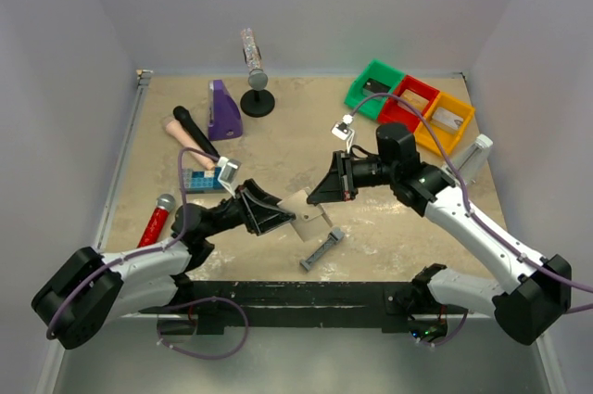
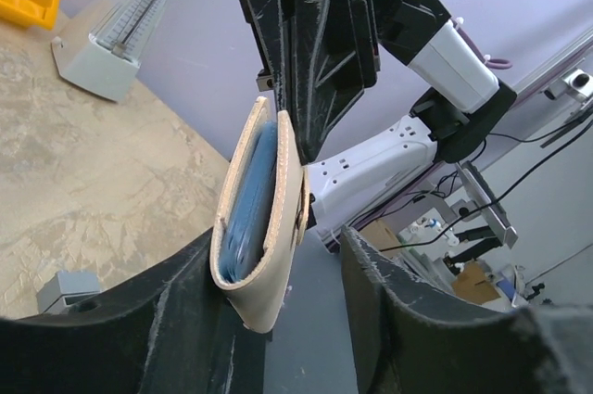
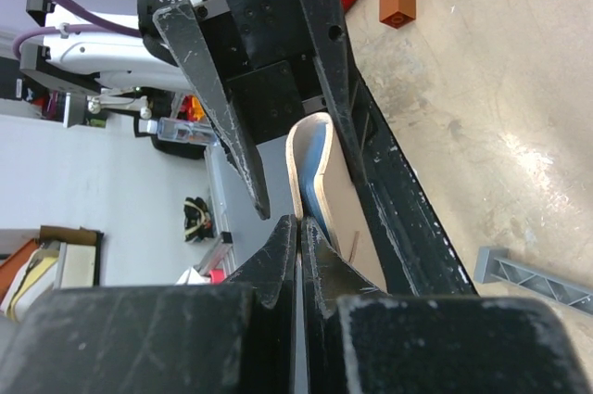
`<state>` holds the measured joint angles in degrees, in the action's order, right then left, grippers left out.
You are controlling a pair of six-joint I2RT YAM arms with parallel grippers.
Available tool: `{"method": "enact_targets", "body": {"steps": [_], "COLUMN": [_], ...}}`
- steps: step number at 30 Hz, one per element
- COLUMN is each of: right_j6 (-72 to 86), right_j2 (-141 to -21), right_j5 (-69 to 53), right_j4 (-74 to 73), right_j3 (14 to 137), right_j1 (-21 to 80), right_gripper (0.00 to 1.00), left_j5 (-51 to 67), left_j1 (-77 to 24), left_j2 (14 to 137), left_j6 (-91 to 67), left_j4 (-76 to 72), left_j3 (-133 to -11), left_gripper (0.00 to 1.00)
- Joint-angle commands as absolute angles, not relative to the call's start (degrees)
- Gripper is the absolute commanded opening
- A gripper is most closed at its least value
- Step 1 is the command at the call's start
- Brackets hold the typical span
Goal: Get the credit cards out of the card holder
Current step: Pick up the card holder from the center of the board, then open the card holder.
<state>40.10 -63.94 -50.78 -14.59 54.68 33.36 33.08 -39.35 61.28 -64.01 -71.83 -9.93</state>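
The card holder [image 1: 308, 215] is held up off the table [image 1: 408, 232], just beyond the far end of the grey bar [image 1: 322, 248] that lies flat there. It is folded nearly closed, with tan edges outside and blue lining showing in the slit; any cards inside cannot be made out. The right gripper [image 1: 315, 197], beyond the bar and to its right, is pressed together on the holder's upper edge. The left gripper [image 1: 285, 218], on the bar's left, is spread around the holder. One finger [image 2: 185, 320] touches it and the other stands apart.
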Motion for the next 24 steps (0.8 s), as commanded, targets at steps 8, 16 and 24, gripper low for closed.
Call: {"method": "enact_targets", "body": {"steps": [8, 16, 24], "right_j6": [39.3, 38.0, 36.9], "right_j2": [-64.9, -64.9, -64.8], "right_j5": [-52.3, -51.9, -51.3], "right_j4": [-12.5, -13.7, -15.0], "right_j3": [55.8, 55.8, 56.1], "right_j1": [33.6, 33.7, 33.6], "right_gripper": [0.00, 0.00, 0.00], "left_j5": [33.9, 33.5, 33.7], "left_j1": [-39.0, -39.0, -39.0], "left_j2": [57.7, 56.4, 56.7], "left_j6": [-63.1, -62.6, -62.3], "left_j4": [-85.9, -83.8, -82.3], "left_j3": [-10.7, -10.8, -11.5], "left_gripper": [0.39, 0.42, 0.31]}}
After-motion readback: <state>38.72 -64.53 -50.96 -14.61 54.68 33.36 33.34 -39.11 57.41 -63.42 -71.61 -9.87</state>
